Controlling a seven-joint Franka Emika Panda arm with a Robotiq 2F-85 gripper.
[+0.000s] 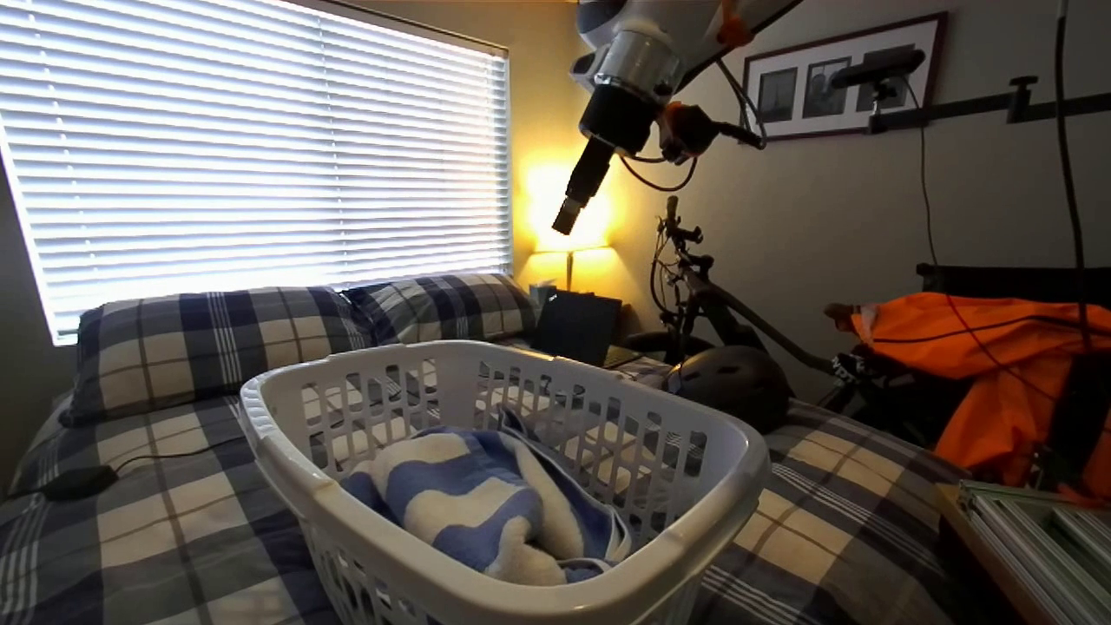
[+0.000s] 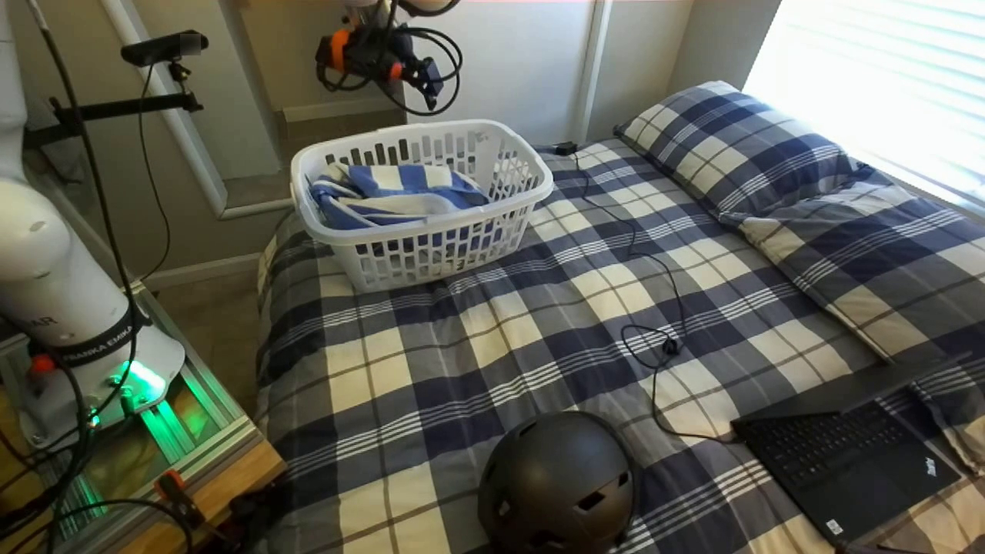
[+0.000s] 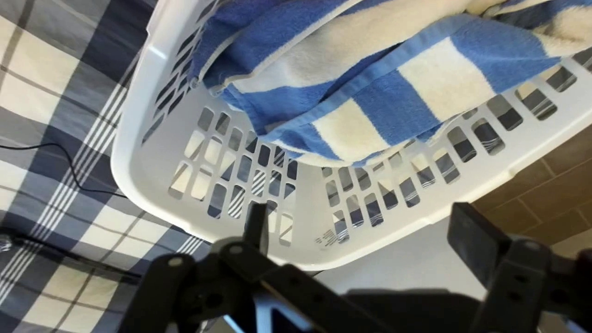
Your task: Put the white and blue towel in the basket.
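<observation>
As the towel (image 3: 384, 78) already lies heaped inside the basket (image 3: 138, 180), below and well apart from the jaws, long axis unclear, the jaws hang spread and empty, higher than the basket, so likely just backing off upward remains.

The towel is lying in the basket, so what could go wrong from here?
Not much, I'd guess, but two things are worth watching.
The gripper hangs open, higher than the basket; if it dipped over there, it might hook the slotted side.
The basket stands near the edge of the bed, so a hard knock could perhaps tip it and spill the towel.
</observation>
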